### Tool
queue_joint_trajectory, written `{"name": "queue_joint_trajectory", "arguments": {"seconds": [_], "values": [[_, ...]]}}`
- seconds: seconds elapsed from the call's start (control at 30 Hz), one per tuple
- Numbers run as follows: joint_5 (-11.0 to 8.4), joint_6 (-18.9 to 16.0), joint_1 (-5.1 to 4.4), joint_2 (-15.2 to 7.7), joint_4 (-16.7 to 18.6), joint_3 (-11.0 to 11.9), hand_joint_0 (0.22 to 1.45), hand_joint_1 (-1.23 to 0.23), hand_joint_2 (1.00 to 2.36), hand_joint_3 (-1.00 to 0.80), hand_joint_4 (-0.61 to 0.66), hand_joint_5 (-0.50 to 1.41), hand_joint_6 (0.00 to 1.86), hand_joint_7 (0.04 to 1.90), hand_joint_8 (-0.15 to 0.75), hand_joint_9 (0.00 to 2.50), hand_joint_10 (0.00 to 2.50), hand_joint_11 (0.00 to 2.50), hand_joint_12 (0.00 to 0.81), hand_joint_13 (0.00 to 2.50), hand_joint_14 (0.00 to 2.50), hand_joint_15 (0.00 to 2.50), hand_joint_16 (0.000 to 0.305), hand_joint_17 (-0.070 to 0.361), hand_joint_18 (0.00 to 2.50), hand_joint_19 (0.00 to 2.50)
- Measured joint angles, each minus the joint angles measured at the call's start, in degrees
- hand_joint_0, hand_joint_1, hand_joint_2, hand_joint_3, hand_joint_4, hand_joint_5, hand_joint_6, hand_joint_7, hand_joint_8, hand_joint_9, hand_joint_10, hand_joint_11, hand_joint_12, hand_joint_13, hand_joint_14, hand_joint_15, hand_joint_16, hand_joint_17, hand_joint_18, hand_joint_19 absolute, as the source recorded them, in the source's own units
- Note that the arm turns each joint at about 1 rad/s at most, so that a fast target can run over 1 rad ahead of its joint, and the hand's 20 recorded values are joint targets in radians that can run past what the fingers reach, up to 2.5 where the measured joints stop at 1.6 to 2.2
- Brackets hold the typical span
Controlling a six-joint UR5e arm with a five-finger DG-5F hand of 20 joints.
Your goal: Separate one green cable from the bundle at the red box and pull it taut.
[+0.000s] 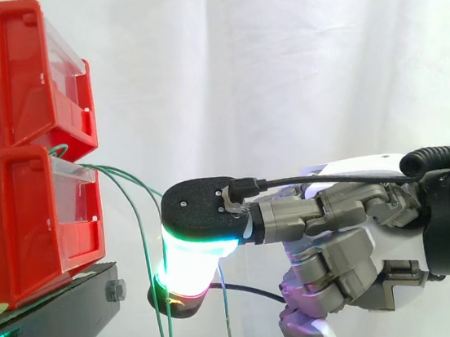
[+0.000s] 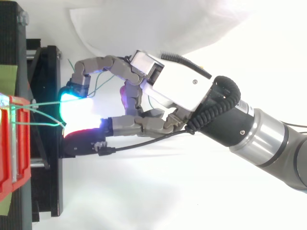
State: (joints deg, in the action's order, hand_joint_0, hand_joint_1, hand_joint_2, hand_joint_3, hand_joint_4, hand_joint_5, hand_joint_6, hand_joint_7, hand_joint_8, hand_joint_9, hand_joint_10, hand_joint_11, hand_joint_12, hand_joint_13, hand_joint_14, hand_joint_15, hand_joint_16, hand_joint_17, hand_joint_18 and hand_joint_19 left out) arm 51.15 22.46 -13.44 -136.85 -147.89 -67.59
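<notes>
Thin green cables (image 1: pixel 139 228) come out between the two stacked red bins (image 1: pixel 19 227) and droop to the right and down past the stand. From above, three green strands (image 2: pixel 38 123) run from the red bin (image 2: pixel 7 143) to my hand's glowing pads. My hand (image 2: pixel 177 91) reaches in from the right, its thumb and a finger curled together just off the stand's edge. The pads (image 2: pixel 72 108) meet where the strands end, pinching cable between them. In the side view a white-green fingertip (image 1: pixel 191 259) covers the pinch point, and one strand hangs loose to its right.
The black stand (image 1: pixel 54 313) carries the bins, and its edge (image 2: pixel 48 158) lies right beside my fingertips. A white curtain (image 1: pixel 278 63) hangs behind. Another loop of green cable (image 2: pixel 100 81) shows behind the upper finger.
</notes>
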Motion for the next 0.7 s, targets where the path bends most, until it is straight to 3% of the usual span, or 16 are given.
{"name": "queue_joint_trajectory", "arguments": {"seconds": [0.23,0.3,0.5,0.6,0.7], "values": [[0.17,0.02,-0.01,0.0,-0.21,0.0,0.44,-0.99,1.0,-0.5,0.18,-0.06,0.81,1.19,0.364,1.86,0.03,2.09,0.453,1.56,0.87,1.44,0.076,0.172,1.33,0.98],[0.23,-0.01,-0.02,0.0,-0.44,0.0,0.39,-0.9,1.0,-0.5,0.18,-0.06,0.81,1.16,0.396,1.88,0.0,2.07,0.488,1.59,0.87,1.42,0.083,0.187,1.39,0.95],[0.26,-0.06,-0.02,0.03,-1.12,0.0,0.33,-0.22,1.0,-0.5,0.18,-0.01,0.73,1.13,0.404,1.98,0.01,2.0,0.522,1.69,0.82,1.4,0.095,0.214,1.54,0.92],[0.27,-0.11,-0.04,0.05,-1.61,0.0,0.35,-0.13,1.0,-0.5,0.18,0.02,0.68,1.15,0.373,2.08,0.02,1.96,0.497,1.71,0.77,1.43,0.093,0.208,1.57,0.95],[0.29,-0.21,-0.07,0.06,-2.18,0.0,0.38,-0.15,1.0,-0.5,0.16,0.05,0.62,1.26,0.348,2.17,0.02,1.92,0.479,1.76,0.67,1.51,0.089,0.2,1.58,0.95]]}}
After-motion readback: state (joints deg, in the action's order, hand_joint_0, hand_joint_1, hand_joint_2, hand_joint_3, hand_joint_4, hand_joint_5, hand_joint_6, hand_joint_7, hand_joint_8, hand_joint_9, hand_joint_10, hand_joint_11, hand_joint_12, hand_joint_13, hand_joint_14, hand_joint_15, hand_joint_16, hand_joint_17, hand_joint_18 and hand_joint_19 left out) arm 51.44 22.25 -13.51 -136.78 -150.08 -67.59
